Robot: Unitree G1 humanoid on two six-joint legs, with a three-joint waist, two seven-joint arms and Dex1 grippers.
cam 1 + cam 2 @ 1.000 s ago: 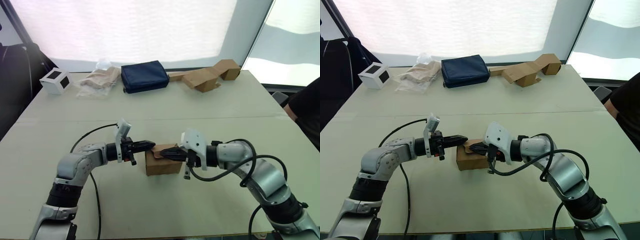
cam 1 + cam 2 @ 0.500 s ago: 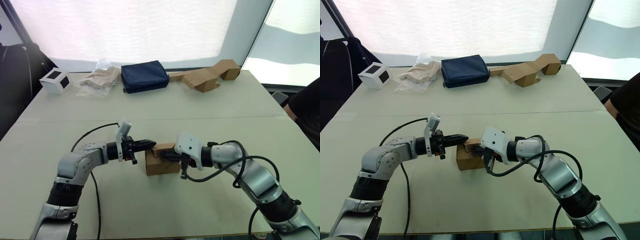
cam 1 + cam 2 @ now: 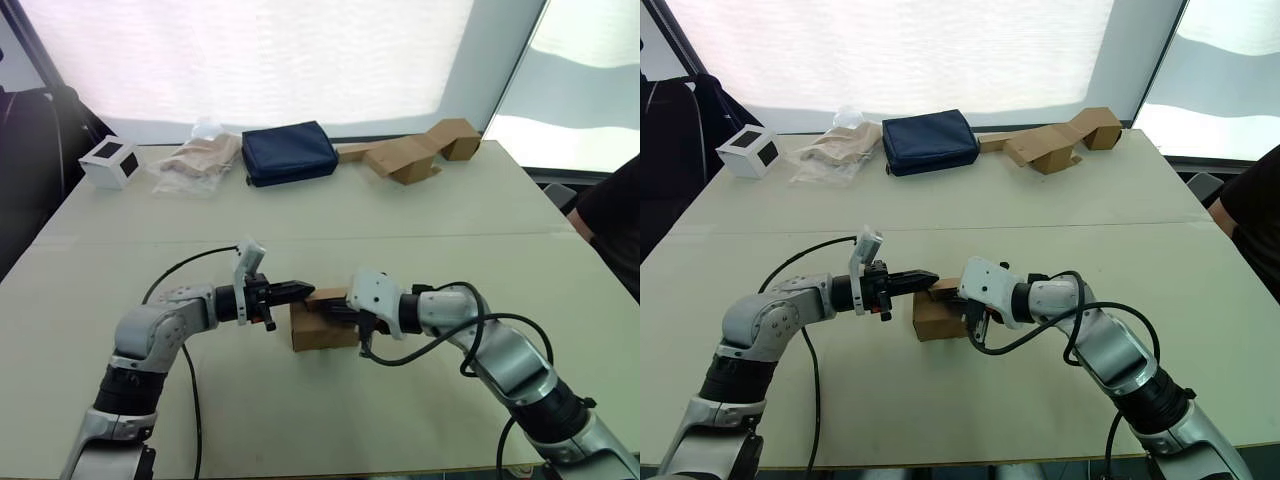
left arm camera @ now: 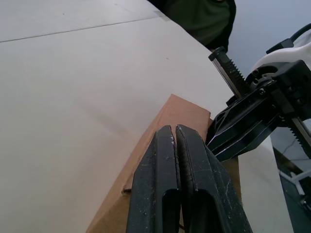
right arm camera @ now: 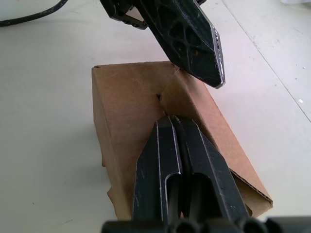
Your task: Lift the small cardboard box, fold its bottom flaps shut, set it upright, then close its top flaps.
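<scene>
The small plain brown corrugated cardboard box (image 3: 325,323) stands on the pale worktop (image 3: 420,215) in the lower centre of the head views, between the two arms. Its upper face consists of the top flaps (image 5: 146,104), which in the right wrist view lie folded inward and nearly flat, with one seam visible where two panels meet.

The left gripper (image 3: 300,289) reaches in from the left of the frame. Its black fingers (image 4: 177,184) are pressed together with nothing between them, and their tips rest at the box's upper left edge. The right gripper (image 3: 958,298) comes in from the right of the frame. Its fingers (image 5: 182,160) are likewise closed on nothing, lying along the top of the box with the tips at the flap seam.

Judgement: the box sits upright on the worktop, so the step in hand appears to be the last one, closing the top flaps. The bottom flaps are hidden beneath the box and cannot be assessed. The next move calls for pressing the remaining raised flap edge down flat with the closed fingertips while the other gripper steadies the box, since the light carton could slide or tip under a sideways push.
</scene>
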